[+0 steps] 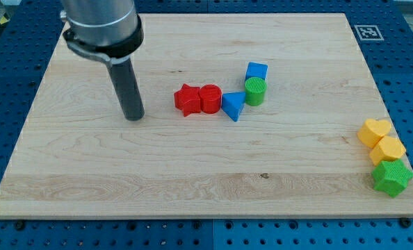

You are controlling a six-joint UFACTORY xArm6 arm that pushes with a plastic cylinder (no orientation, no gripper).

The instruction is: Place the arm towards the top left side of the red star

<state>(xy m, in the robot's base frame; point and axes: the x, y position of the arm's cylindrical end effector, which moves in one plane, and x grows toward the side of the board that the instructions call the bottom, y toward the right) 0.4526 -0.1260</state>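
Observation:
The red star (186, 99) lies near the middle of the wooden board (88, 160), touching a red cylinder (210, 98) on its right. My tip (133, 117) rests on the board to the view's left of the red star, slightly lower than it, with a clear gap between them. The dark rod rises from the tip up to the arm at the view's top left.
A blue triangle (233, 105) sits right of the red cylinder, with a green cylinder (255, 90) and a blue cube (256, 71) beside it. At the view's right edge lie a yellow heart (373, 131), a yellow block (388, 149) and a green star (391, 177).

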